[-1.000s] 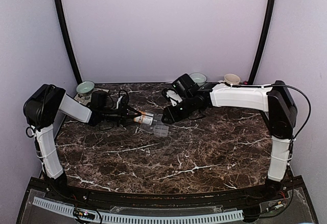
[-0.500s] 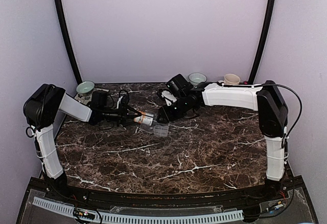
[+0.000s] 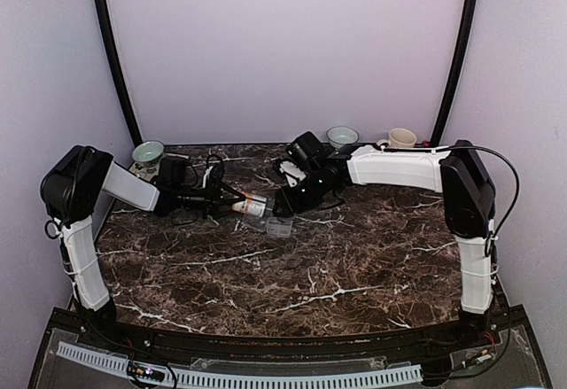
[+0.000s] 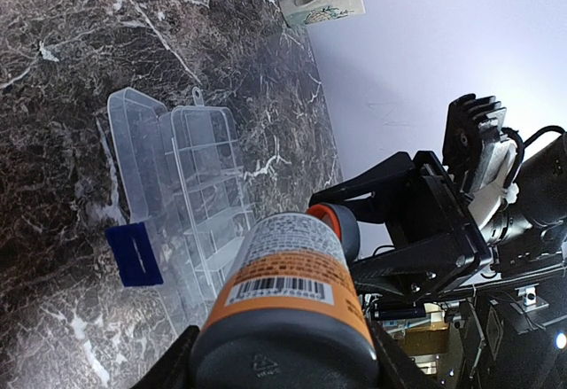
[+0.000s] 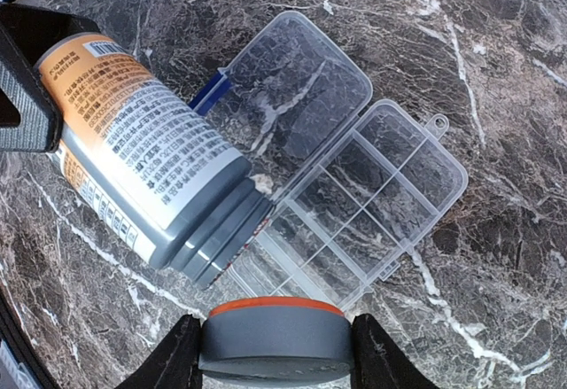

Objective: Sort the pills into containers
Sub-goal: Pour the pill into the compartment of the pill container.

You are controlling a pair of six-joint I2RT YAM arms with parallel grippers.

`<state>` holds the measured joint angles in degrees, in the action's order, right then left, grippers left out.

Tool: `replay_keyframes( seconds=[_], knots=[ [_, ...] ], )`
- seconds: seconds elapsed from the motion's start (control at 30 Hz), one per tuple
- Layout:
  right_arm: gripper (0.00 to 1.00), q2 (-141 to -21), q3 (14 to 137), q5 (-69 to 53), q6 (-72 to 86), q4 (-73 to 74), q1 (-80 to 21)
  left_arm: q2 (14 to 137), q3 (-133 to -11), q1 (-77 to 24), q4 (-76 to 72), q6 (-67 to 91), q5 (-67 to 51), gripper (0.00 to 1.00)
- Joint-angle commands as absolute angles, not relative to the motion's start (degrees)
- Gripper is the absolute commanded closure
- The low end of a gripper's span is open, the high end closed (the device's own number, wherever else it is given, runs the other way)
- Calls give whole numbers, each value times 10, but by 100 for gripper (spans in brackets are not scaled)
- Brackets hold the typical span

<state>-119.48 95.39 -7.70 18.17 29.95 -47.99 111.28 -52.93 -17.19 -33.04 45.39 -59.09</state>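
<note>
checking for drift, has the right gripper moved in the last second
Yes: the right gripper slid left toward the bottle, away from the fixed cream mug.

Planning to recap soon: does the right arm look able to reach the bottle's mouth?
Probably yes: the right gripper, holding the cap, sits close to the open mouth of the bottle, nothing between.

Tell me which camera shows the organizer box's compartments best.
Right wrist: it looks down into the open organizer box, dividers plain. Left wrist shows it slantwise, partly behind the bottle. Top external shows it only as a small clear patch.
</note>
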Motion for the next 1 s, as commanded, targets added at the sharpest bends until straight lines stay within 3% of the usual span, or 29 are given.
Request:
replay_keyframes(
  seconds=[0.0,0.97],
  knots=[
    [62,-1208,962,-72,190,296,-483,1087,-539,-169,-330,443,-595,87],
    [63,-1232,988,-63,194,307,-469,1068,-539,-168,-301,426,-592,88]
  ],
)
